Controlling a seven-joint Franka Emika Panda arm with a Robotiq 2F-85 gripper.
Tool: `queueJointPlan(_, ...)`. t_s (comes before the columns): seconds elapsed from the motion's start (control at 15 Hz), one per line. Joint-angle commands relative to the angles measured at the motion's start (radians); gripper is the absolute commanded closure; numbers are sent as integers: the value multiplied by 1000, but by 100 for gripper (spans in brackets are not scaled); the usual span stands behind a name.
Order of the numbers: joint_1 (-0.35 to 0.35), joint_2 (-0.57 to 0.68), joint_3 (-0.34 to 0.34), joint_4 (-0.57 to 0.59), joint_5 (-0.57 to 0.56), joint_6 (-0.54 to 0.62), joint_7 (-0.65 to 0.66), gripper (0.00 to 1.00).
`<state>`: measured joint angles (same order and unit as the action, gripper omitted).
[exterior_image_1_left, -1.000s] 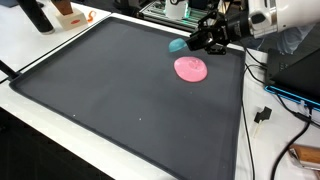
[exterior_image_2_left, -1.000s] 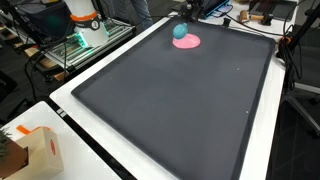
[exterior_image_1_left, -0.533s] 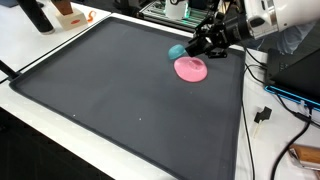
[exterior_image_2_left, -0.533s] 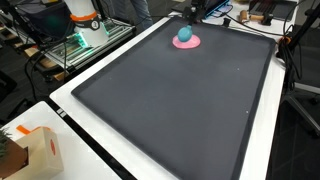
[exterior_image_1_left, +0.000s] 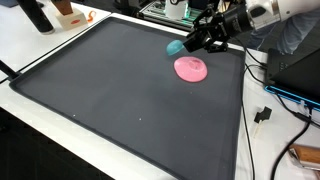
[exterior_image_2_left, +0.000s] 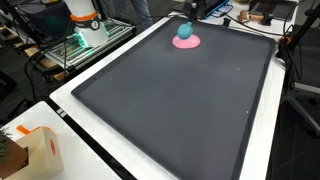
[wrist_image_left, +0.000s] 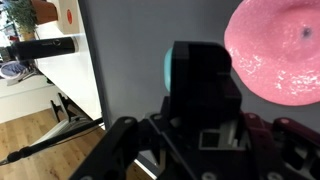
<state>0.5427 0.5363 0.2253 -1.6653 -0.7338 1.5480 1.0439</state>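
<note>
Black mat (exterior_image_1_left: 110, 90) on the white counter (exterior_image_1_left: 35, 45), in an exterior view. Pink disc (exterior_image_1_left: 191, 69) lies flat on the mat towards its far edge. Teal ball (exterior_image_1_left: 174, 47) sits just beyond the disc, clamped between the fingers of the pincer (exterior_image_1_left: 184, 45). In the wrist view, the pincer body partly hides the ball.

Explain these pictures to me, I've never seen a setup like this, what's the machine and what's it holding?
It is a robot arm with a two-fingered hand. Two pictures come from cameras standing outside the robot; the third comes from a camera on its wrist, looking past the hand. A large dark mat covers a white table. On the mat lies a flat round pink disc, also large in the wrist view. The hand seems to grip a small teal rounded object close to the disc.
</note>
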Motion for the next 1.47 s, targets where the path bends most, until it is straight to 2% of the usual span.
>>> queueJointPlan(0.0,-30,-79,15,-71,45,34,-45,74)
queueJointPlan(0.27,-49,-130,24,-97,95,53,-91,74)
queueJointPlan(1.4,-152,-430,30,-338,344,367,-301,74)
